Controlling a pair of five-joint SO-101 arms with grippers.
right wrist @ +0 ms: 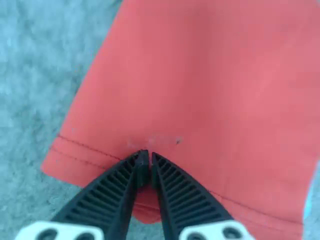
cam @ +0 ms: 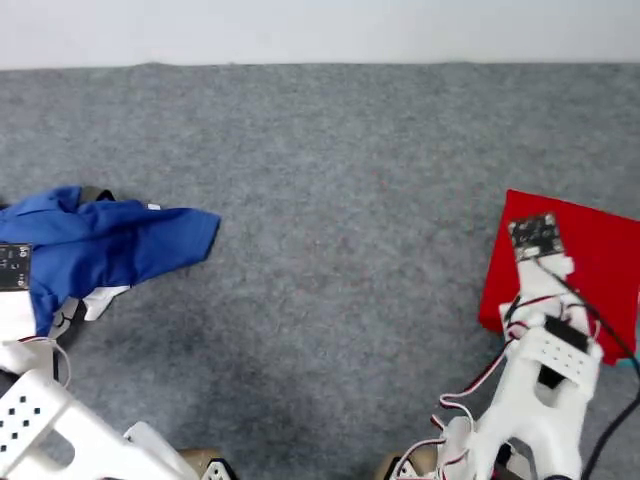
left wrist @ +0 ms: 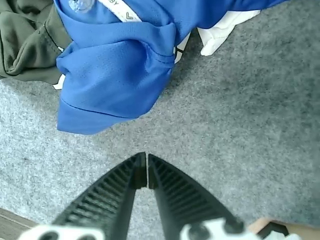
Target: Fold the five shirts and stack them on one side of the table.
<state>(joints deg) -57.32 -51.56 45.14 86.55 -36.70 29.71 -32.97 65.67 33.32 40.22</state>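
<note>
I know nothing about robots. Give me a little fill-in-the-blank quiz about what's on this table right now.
The folded shirt under the right gripper is ___.
The crumpled shirt ahead of the left gripper is ___.
Both grippers' jaws are ___.
Besides the olive shirt, a ___ cloth pokes out from under the crumpled shirt.
Missing words: red; blue; shut; white.
</note>
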